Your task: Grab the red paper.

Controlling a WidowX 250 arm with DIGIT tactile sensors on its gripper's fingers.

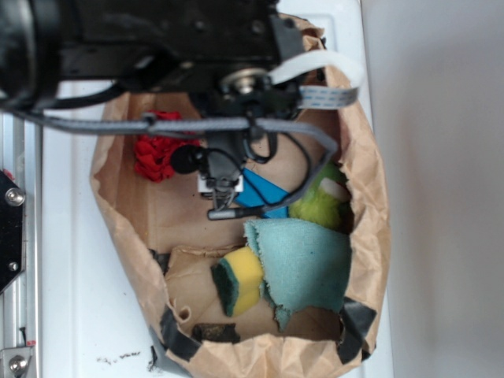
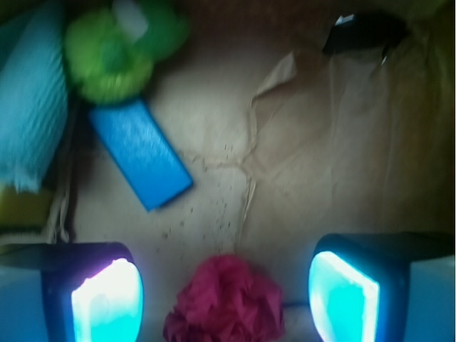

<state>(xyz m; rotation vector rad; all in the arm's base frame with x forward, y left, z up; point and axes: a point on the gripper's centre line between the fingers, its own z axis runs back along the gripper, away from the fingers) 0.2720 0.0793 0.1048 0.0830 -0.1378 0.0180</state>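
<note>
Jaws spread wide, with the red paper (image 2: 226,299) lying between them, untouched

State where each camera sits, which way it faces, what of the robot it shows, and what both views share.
Exterior: overhead, looking down into the paper bag; the black arm covers the top.
Wrist: on the gripper, facing the bag floor; both lit fingers show, jaws open.
Shared: red paper, blue block, green plush toy.
</note>
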